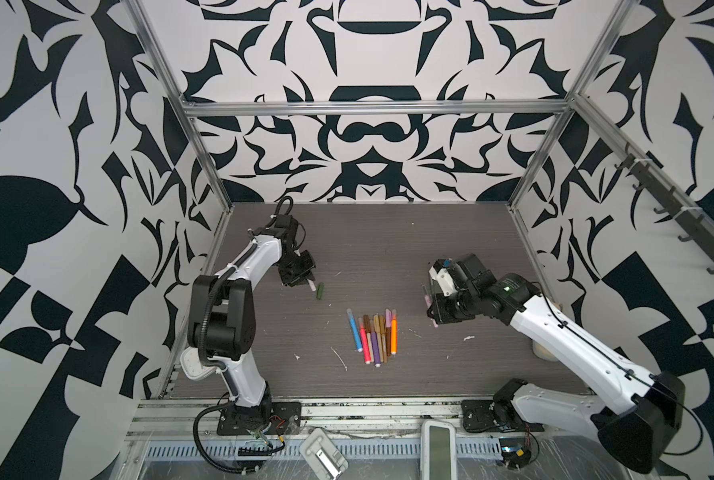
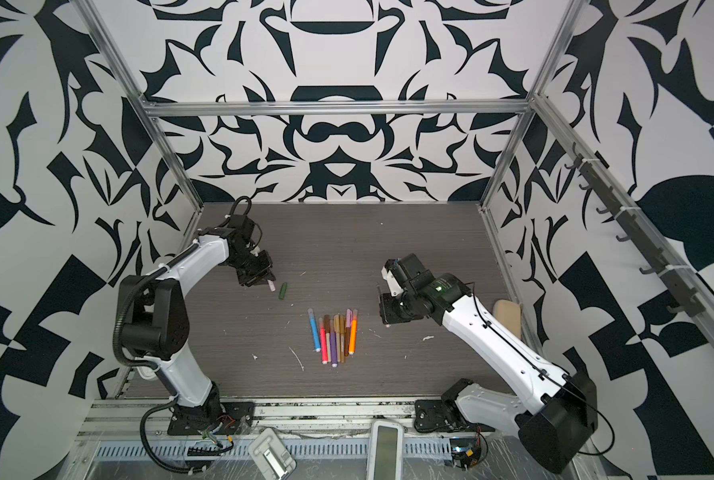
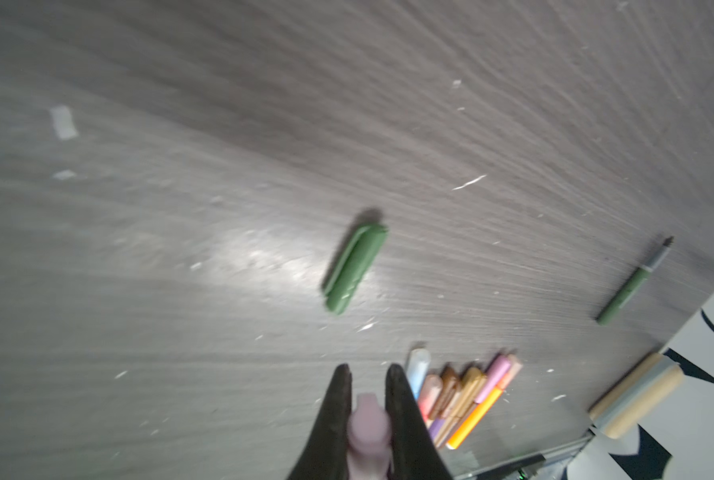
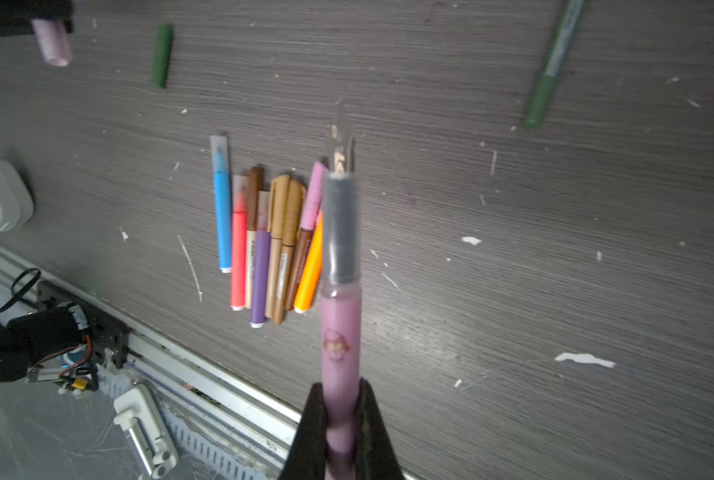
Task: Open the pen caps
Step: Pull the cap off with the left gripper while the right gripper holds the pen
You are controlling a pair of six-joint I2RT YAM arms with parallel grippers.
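Left fingers [image 3: 334,415] pinch the pink cap [image 1: 312,286] centre left in a top view, right fingers [image 4: 309,424] clamp its bared pink pen [image 4: 340,332] centre right; dropped carelessly, either could roll across the counter [image 1: 388,257] into the capped pens [image 1: 374,336].

Left gripper [image 3: 369,370] pinches a pale pink cap [image 3: 369,428]; a green cap [image 3: 355,268] lies nearby

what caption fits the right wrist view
Right gripper shut on an uncapped pink pen; capped pens, a green cap and a green pen lie on the table.
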